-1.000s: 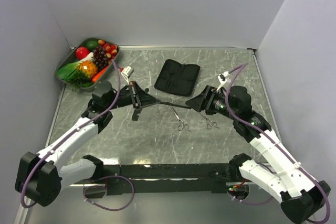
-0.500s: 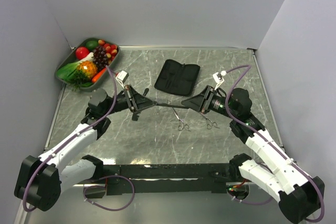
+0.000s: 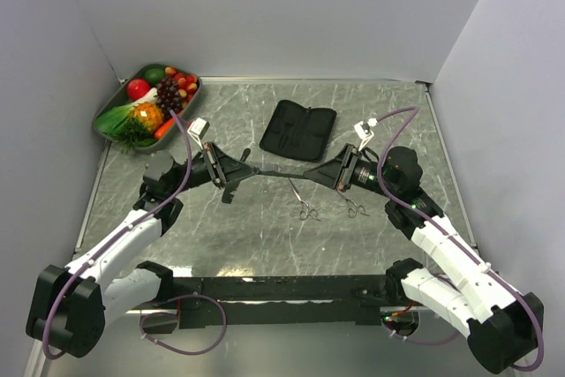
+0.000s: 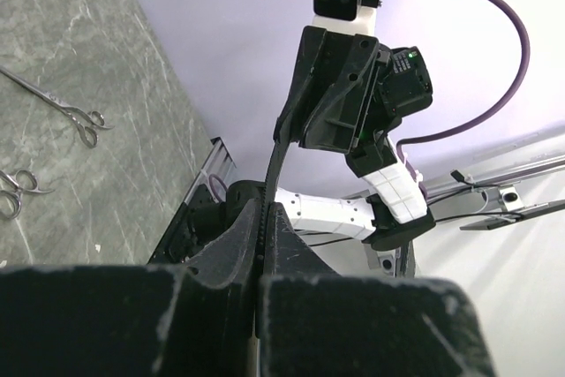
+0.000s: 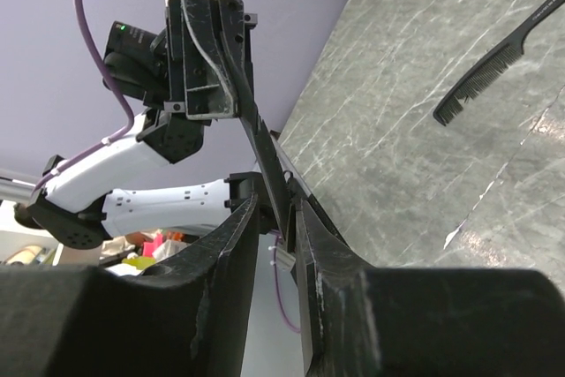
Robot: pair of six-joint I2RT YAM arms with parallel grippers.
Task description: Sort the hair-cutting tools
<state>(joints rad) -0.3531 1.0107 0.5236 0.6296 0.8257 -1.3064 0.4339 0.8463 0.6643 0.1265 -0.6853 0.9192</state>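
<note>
A long black comb (image 3: 288, 178) hangs level above the table between my two grippers. My left gripper (image 3: 250, 173) is shut on its left end; in the left wrist view the comb (image 4: 274, 161) runs out from between the closed fingers. My right gripper (image 3: 326, 179) straddles the other end. In the right wrist view the comb (image 5: 265, 152) lies against one finger, with a gap still showing at the other. Two silver scissors (image 3: 305, 207) (image 3: 355, 207) lie on the table below. A shorter black comb (image 5: 494, 61) lies on the marble.
A black fabric pouch (image 3: 298, 130) lies behind the grippers at mid-table. A grey tray (image 3: 108, 108) of toy fruit and vegetables sits at the back left corner. Grey walls close in the table on three sides.
My left gripper has carried the long comb slightly to the left. The right gripper has come up to its free end and narrowed its jaws around it.
</note>
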